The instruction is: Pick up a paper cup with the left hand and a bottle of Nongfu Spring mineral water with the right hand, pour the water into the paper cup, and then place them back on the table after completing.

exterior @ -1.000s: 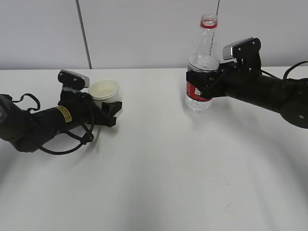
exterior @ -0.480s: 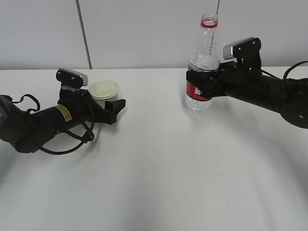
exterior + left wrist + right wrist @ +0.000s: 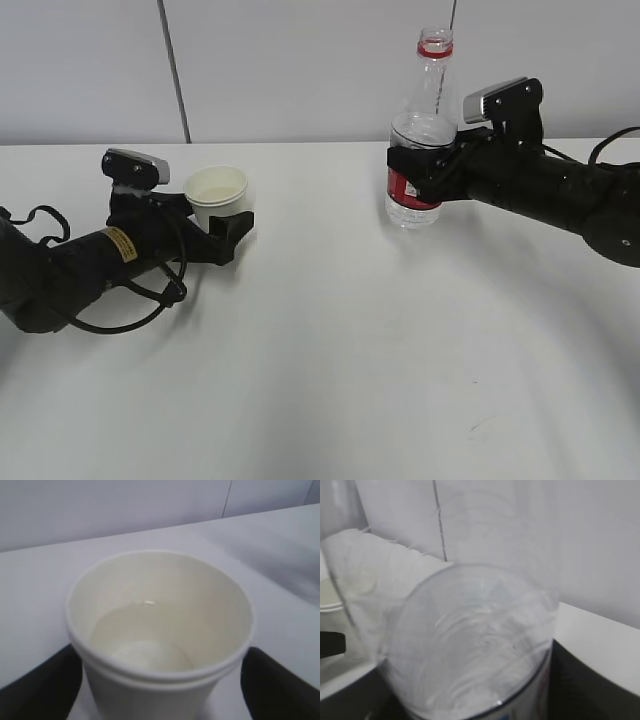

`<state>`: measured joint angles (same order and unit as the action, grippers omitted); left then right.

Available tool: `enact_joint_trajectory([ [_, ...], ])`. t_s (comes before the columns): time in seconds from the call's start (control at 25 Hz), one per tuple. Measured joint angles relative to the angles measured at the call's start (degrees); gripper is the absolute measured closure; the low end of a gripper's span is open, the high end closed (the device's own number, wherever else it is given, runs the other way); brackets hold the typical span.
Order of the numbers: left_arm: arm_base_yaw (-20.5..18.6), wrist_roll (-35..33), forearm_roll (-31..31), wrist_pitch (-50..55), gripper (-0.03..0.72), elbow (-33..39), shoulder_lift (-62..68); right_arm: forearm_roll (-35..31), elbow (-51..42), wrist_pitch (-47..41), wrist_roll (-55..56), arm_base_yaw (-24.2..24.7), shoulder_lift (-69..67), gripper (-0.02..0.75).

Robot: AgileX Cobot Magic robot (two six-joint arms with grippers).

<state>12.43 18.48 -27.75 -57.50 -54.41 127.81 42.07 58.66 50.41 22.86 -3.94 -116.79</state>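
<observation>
Clear plastic bottle [image 3: 470,645] fills most of the frame, seen from just behind and above its shoulder, standing upright w/ ribbed walls; water inside, level hard to read. Red-and-white label edge shows at the bottom, approx. centre-right. Black gripper parts flank it: one finger [image 3: 331,644] at the left edge, dark mass at bottom right. Jaw gap itself hidden by the bottle. White tabletop [image 3: 600,640] runs to a pale wall w/ a vertical seam. Cup rim [image 3: 331,599], blurred, at far left.
</observation>
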Motion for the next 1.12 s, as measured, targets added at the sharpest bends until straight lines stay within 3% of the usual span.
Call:
enact_joint_trajectory([
  [1.12,0.0,0.0,1.3,-5.4,0.104,13.1,-8.1,-3.6,0.0,6.1,-0.1,0.0,-8.6,0.293],
])
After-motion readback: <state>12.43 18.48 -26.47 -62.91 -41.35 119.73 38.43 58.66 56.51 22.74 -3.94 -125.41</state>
